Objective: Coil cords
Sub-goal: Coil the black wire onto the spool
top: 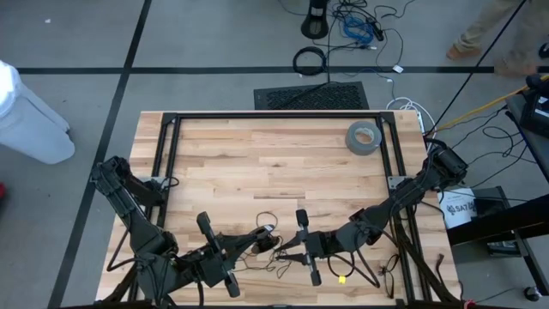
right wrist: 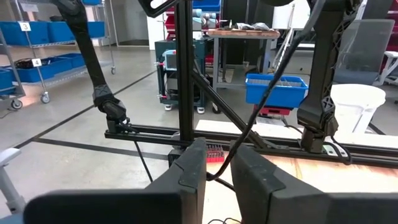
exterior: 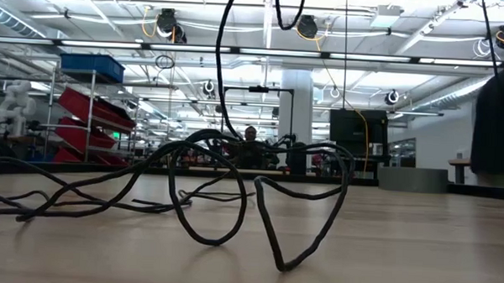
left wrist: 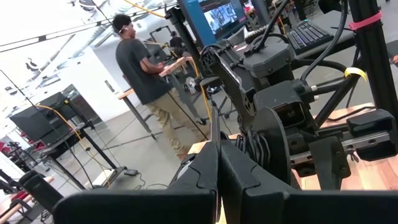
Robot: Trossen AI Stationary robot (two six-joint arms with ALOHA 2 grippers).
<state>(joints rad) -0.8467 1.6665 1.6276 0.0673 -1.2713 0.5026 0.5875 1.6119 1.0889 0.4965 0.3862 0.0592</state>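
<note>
We see a grey concrete floor (top: pixel 214 34) crossed by dark tape lines, with a black mat (top: pixel 311 95) just beyond the wooden bench (top: pixel 274 163). Long ceiling lights (exterior: pixel 138 20) run overhead. Red and blue bins (exterior: pixel 89 106) sit on racks, blue bins (right wrist: pixel 37 65) on wheeled shelving. A person (left wrist: pixel 146 74) stands at a desk beside a monitor (left wrist: pixel 214 18).

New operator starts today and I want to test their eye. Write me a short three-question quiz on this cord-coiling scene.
1. True or false: the grey tape roll lies near the table's far right corner.
2. Which gripper's fingers are pressed shut: left gripper or right gripper?
3. Is the thin black cord neatly coiled, or loosely tangled?

Key: 1 true. 2 left. 3 loosely tangled, with loops standing off the wood.
</note>
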